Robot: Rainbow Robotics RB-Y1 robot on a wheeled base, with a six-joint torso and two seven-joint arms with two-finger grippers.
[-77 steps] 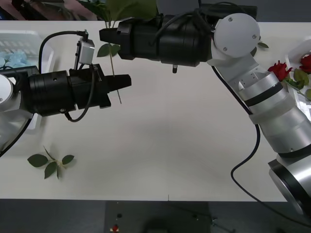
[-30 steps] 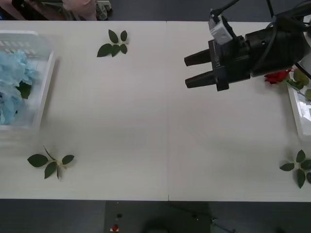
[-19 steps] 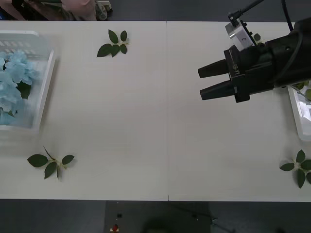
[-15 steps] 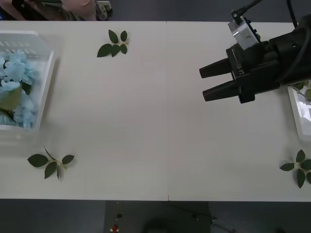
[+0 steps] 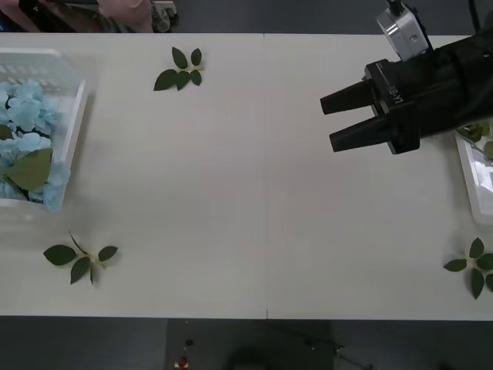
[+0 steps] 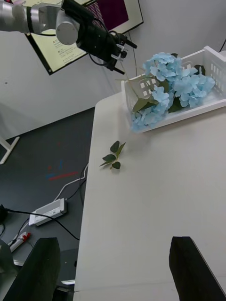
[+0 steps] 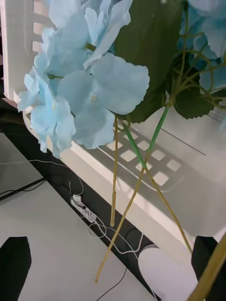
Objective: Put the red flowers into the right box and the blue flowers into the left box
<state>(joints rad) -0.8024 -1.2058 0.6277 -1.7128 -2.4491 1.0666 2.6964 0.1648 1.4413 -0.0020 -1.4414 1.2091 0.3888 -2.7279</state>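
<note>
Pale sky-blue artificial hydrangea stems lie in the white ribbed plastic tray at the white desk's left edge. The left end effector hangs beyond that tray, its fingers wide open. The right end effector, black fingers spread and empty, hovers beside the plainer white tray; best lifted clear without brushing the rim.

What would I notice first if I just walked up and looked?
Probably the fluffy blue flowers heaped in the left box at the table's left edge. Next, the big black right claw, open and empty, hanging over the right side of the table beside the right box. Small green leaf sprigs lie scattered around.
</note>
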